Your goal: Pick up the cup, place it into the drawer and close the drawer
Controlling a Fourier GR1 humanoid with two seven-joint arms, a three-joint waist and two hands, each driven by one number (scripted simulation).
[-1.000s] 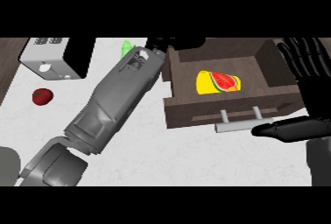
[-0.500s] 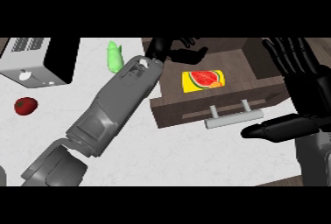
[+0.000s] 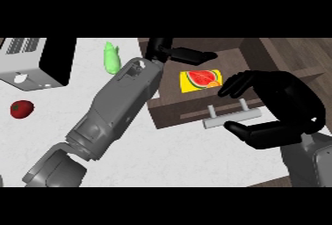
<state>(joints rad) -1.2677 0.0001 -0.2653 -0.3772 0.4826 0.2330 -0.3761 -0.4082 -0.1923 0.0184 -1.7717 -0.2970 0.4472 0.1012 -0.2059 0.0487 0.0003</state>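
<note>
Drawer (image 3: 194, 115) is open, pulled out from the dark wood cabinet (image 3: 292, 52) at the counter's (image 3: 162, 154) far right corner. Its front panel faces the near edge, with a pale bar handle (image 3: 232, 117) on it.

Cup (image 3: 201, 81): yellow, with a watermelon picture on it, sitting inside the drawer toward its front. Nothing is touching it.

Left hand (image 3: 178, 52): the forearm runs diagonally from the lower left up to the drawer's back left corner. The hand sits above the drawer's far edge, fingers extended to the right and roughly straight. It holds nothing, and the fingers end just beyond the cup's far side, clear of it.

Right hand (image 3: 279, 105): at the drawer's right front, curved into a C around the handle's right end, with fingers arching over the top of the handle and the thumb (image 3: 256, 132) below it on the near side. It looks cupped around the bar but not clamped; I can't tell whether there's contact.

Rest of the counter:
- Green corn-like vegetable (image 3: 111, 57) near the far edge, left of the left hand.
- Grey appliance (image 3: 29, 66) with a black side at the far left corner.
- Red tomato (image 3: 21, 109) near the left edge, in front of the appliance and well apart from the drawer.
</note>
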